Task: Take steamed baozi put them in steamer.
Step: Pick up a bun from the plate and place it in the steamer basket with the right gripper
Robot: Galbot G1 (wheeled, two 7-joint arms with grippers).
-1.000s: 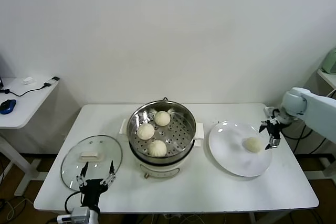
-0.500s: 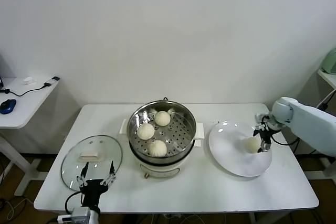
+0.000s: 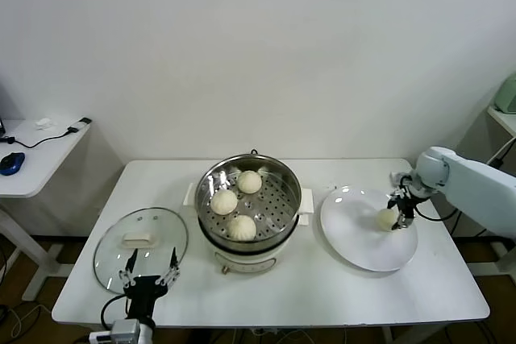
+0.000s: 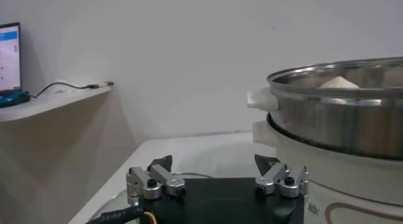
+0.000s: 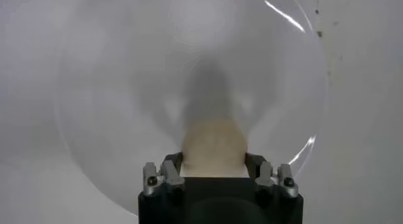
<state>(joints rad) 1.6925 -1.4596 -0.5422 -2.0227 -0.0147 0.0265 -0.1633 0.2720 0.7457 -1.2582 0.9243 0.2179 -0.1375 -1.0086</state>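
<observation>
The right hand (image 3: 397, 217) grips one small round cream-white bun (image 3: 387, 218) on the flat white plate (image 3: 355, 243). Three more buns (image 3: 241, 226) sit inside the shiny round steel steamer (image 3: 284, 213). The left hand (image 3: 148, 272) waits open near the round glass lid (image 3: 117, 254).

The steamer (image 3: 249, 209) stands mid-table (image 3: 322, 296) with three buns (image 3: 242, 226) in its tray. A glass lid (image 3: 140, 246) lies to its left, a plate (image 3: 364, 231) to its right. A fourth bun (image 3: 387, 218) sits on the plate's right part.
</observation>
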